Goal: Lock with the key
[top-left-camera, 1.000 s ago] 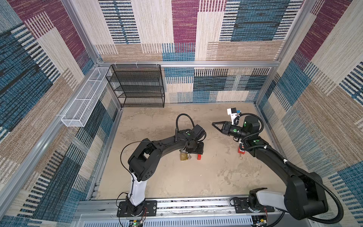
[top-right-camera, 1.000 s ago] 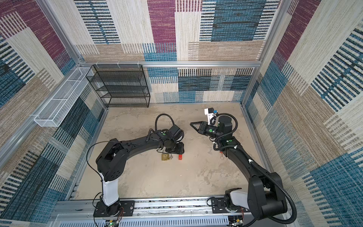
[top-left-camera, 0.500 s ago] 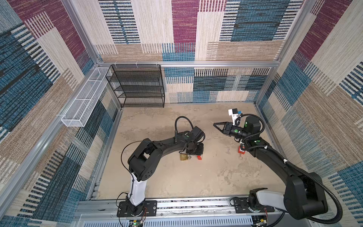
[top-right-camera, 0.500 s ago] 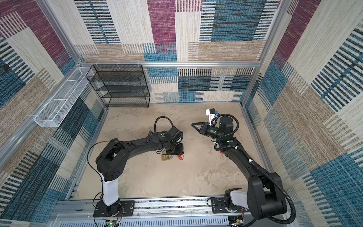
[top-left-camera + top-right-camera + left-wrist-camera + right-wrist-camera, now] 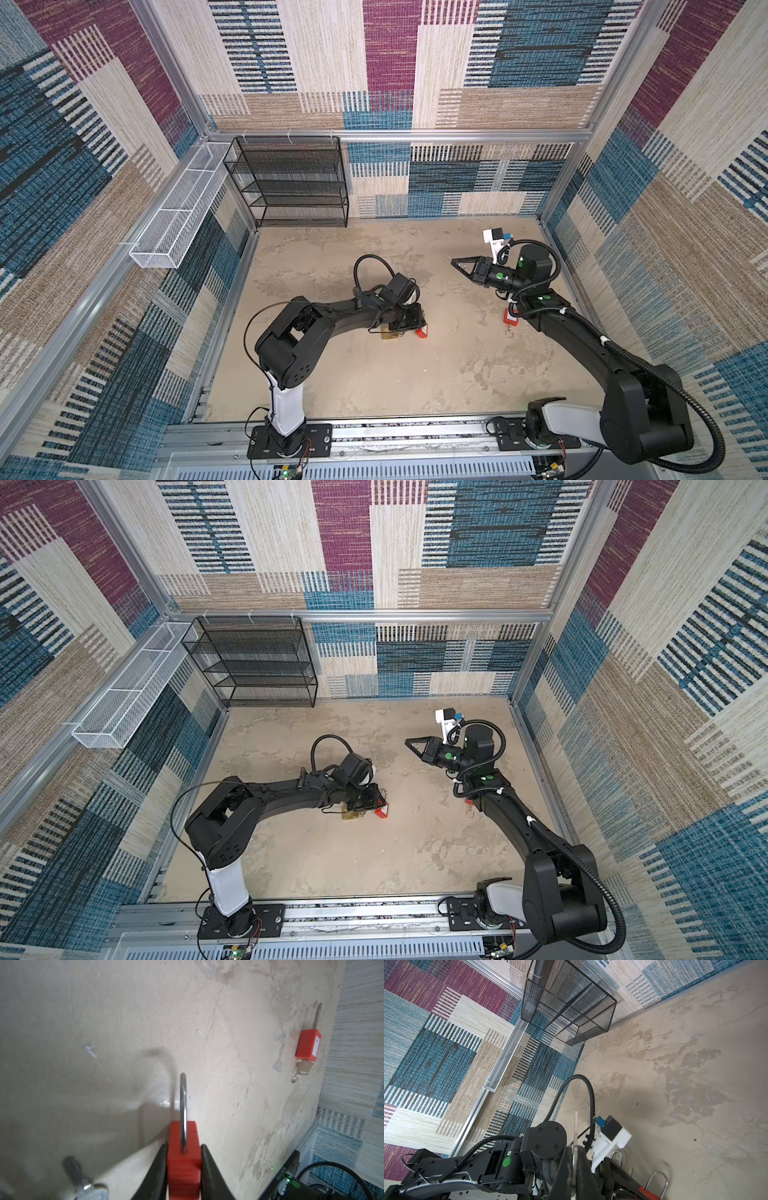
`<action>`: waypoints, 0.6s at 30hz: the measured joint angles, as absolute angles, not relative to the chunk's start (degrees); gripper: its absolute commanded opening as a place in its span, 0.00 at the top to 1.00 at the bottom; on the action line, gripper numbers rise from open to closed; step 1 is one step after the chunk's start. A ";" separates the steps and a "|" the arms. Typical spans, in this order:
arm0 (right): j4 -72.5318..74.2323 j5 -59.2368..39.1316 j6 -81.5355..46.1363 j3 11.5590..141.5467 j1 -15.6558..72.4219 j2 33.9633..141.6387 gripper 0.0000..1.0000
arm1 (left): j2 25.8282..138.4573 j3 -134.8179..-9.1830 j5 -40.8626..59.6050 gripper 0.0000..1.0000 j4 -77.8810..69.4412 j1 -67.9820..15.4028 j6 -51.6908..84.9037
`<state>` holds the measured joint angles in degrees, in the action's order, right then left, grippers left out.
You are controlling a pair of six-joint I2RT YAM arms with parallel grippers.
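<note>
Nearest, the left gripper (image 5: 184, 1145) clamps a red padlock (image 5: 192, 1132) by its body. The shackle points away, likely so the lock is steadied low at the floor (image 5: 374, 382) for the key. A brass lock (image 5: 390, 335) lies just beside it. Farther off, the right gripper (image 5: 454, 262) hovers with its jaws together on a thin key (image 5: 576, 1124). The blade sticks out, probably for insertion, well apart from the padlock. A second padlock (image 5: 308, 1045), another key (image 5: 304, 1067) in it, lies near the right wall. At the back, a mesh shelf (image 5: 291, 183) and a wire basket (image 5: 178, 208) look empty.
</note>
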<state>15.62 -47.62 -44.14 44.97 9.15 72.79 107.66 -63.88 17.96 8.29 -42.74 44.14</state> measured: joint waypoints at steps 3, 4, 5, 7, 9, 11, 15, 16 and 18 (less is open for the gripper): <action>15.62 -47.59 -44.14 44.99 9.15 72.77 1.00 | 107.57 -64.07 17.93 0.60 8.60 -42.52 44.36; 15.59 -47.57 -44.14 44.99 9.15 72.73 1.00 | 107.44 -64.12 17.85 0.60 8.64 -42.50 44.36; 15.57 -47.55 -44.14 44.99 9.13 72.66 1.00 | 107.24 -64.23 17.15 0.59 8.97 -42.52 44.36; 15.57 -47.55 -44.12 44.99 9.13 72.62 1.00 | 106.78 -64.75 16.67 0.56 10.24 -42.54 44.34; 15.29 -47.48 -43.83 44.99 9.13 72.60 1.00 | 106.50 -65.65 16.25 0.54 11.55 -42.54 44.07; 14.74 -47.37 -43.64 45.04 9.08 72.60 1.00 | 106.32 -66.41 15.16 0.53 12.69 -42.54 43.66; 13.58 -47.24 -43.16 45.06 9.04 72.05 1.00 | 105.86 -67.05 14.50 0.52 14.85 -42.54 43.20; 13.21 -46.70 -42.81 45.10 9.04 71.92 1.00 | 105.84 -67.44 13.76 0.51 15.44 -42.54 42.85; 11.99 -46.11 -42.04 45.43 9.04 71.75 1.00 | 106.32 -70.02 13.30 0.50 18.13 -42.70 41.21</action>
